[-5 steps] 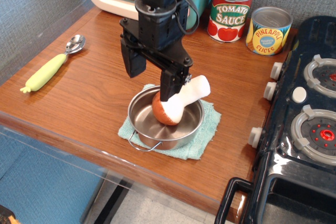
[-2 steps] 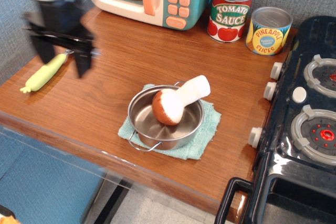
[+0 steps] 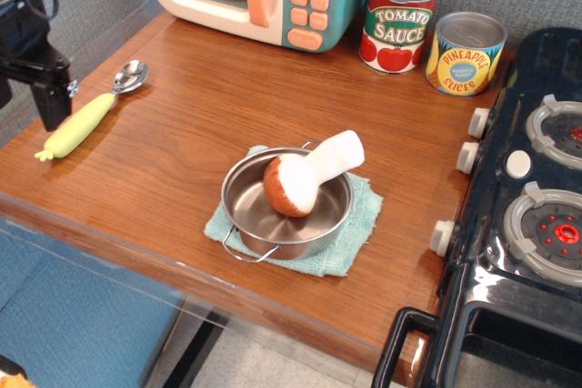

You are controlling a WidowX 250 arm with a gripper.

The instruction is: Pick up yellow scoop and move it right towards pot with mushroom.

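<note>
Fingers (image 3: 50, 102) are hanging beside the yellow scoop (image 3: 89, 119) at the table's left; they are spread wide open. We are judging it light and stiff, about to grip its thick handle, not the slippery bowl.

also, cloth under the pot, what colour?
Pale mint green cloth, under the pot; observation.image view.

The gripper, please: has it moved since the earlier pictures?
Yes. The gripper has swung left, from above the pot to the table's left edge, past the yellow scoop, which has not moved.
</note>
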